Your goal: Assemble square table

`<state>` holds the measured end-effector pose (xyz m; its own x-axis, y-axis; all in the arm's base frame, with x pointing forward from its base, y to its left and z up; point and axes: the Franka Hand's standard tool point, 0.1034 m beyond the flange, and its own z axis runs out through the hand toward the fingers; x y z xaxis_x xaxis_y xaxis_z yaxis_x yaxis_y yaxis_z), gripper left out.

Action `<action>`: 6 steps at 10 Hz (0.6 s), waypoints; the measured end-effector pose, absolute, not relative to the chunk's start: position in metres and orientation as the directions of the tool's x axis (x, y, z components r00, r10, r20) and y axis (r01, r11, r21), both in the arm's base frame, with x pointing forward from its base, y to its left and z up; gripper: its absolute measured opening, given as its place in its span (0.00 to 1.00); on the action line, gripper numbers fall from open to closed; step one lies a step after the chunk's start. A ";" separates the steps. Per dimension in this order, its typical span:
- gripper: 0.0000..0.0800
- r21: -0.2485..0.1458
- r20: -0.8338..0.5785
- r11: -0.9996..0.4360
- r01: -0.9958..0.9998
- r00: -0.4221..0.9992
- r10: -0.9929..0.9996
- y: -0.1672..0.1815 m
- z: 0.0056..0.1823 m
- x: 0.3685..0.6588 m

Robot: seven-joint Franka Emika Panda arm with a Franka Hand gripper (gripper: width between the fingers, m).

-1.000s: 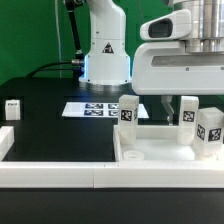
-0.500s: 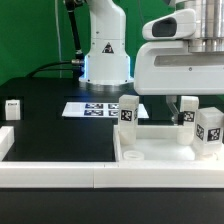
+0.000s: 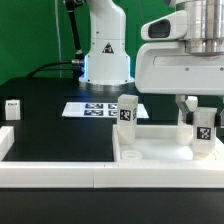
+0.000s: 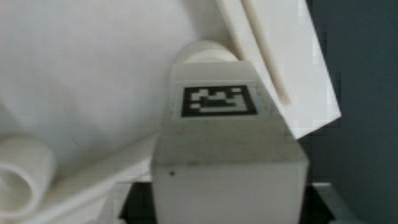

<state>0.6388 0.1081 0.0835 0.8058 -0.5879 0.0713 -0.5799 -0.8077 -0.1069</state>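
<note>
Square table: three legs (image 3: 127, 112), two free on panel (image 3: 155, 150), one clasped by end effector (image 3: 202, 118).

No readable lettering, only patterned tags (image 4: 219, 101) on legs (image 3: 127, 127) (also marker board (image 3: 90, 108))

The exterior camera sits low, barely above the tabletop (image 3: 60, 135), just behind the white rail (image 3: 55, 176) that fills its near edge. It faces across the black surface toward the robot base (image 3: 105, 50) at the back, and the arm (image 3: 180, 65) looms close at the exterior view's right. The wrist camera looks along the end effector (image 3: 201, 120) from very near, so one leg (image 4: 222, 150) fills the lower middle of its frame, with the white panel (image 4: 80, 80) behind. The two views share that leg and panel.
</note>
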 end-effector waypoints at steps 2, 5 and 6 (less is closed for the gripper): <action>0.36 -0.109 0.041 -0.589 -0.801 0.588 -0.808 0.107 0.083 0.635; 0.36 -0.105 0.005 -0.162 -0.981 0.163 -0.987 0.107 0.082 0.631; 0.37 -0.102 -0.010 -0.028 -0.994 0.029 -1.000 0.107 0.082 0.630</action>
